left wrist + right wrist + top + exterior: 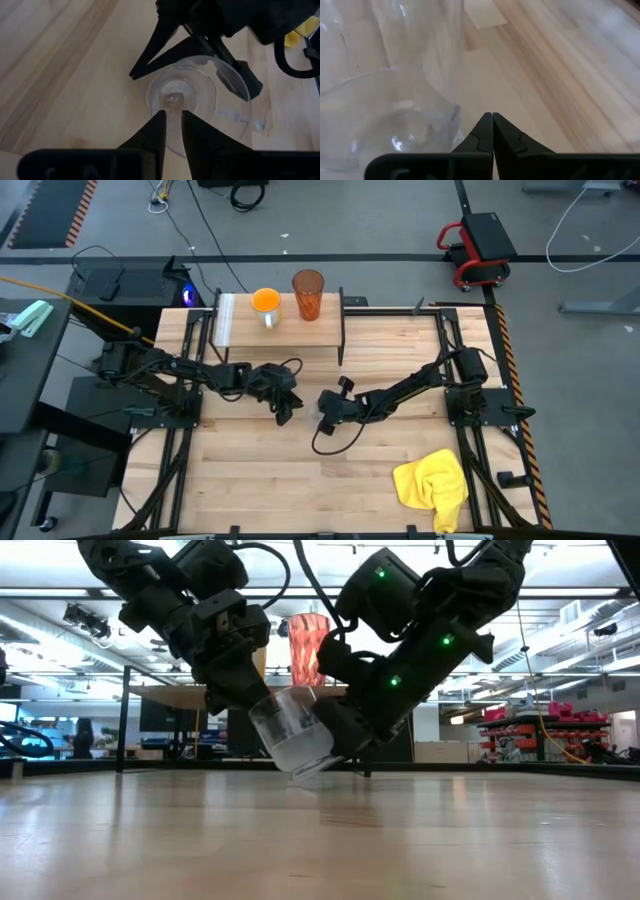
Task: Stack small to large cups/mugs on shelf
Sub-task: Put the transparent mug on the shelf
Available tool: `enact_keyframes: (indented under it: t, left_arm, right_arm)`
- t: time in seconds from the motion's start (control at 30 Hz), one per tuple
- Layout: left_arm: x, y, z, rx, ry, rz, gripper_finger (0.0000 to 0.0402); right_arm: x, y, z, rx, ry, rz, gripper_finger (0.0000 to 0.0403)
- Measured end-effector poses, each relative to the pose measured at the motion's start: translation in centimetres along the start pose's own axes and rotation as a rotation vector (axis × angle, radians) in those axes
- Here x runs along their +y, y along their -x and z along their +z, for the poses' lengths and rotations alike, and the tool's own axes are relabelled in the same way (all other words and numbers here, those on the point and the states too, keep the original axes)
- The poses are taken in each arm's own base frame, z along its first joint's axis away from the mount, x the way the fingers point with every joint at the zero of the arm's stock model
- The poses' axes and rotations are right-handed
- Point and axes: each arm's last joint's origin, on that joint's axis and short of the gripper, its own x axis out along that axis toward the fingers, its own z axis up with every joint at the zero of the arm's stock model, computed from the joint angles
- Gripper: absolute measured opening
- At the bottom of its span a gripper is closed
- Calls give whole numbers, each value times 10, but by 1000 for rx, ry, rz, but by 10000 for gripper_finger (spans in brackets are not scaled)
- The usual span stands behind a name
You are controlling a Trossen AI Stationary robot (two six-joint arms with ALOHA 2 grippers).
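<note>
Left claw (285,408) sits mid-worktop, fingers part open around the rim wall of the clear glass (292,732): one finger inside, one outside, narrow gap between them. In the left wrist view the fingers (157,131) straddle the glass wall and the glass (182,100) base rings show straight ahead of them.

The glass is tilted in the low view, mouth up toward the left claw (232,680), lower edge just at the worktop (320,840); contact or a hair above, cannot tell.

Right claw (327,412) is directly across from the left claw, just beside the glass on its far side. Its fingers are pressed together, nothing between them. In the right wrist view the closed tips (492,120) point at bare worktop with the glass (385,120) close alongside; touching or not, cannot tell. In the low view the right claw (345,735) is tucked against the lower side of the glass.

Shelf (232,330) stands beyond both claws, at the far worktop edge. Orange mug (265,303) and ribbed tumbler (308,294) stand upright on it, side by side, apart from each other.

Yellow cloth (435,482) lies on the near side of the right claw, well apart from it.
</note>
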Motion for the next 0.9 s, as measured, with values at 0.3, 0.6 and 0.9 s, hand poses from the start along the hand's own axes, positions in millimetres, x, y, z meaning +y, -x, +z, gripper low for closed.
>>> enact_keyframes:
  t: [0.3, 0.6, 0.9]
  left_arm:
    - [-3, 0, 5, -29, -2, -51, 72]
    - [-11, 1, 11, -42, -23, -84, 70]
    - [-11, 1, 10, -27, -35, -103, 67]
  right_arm:
    - [1, 0, 3, -25, -20, 9, 5]
    - [-2, -2, 4, -24, -27, 2, 5]
    - [-3, -2, 0, 5, -7, -12, 10]
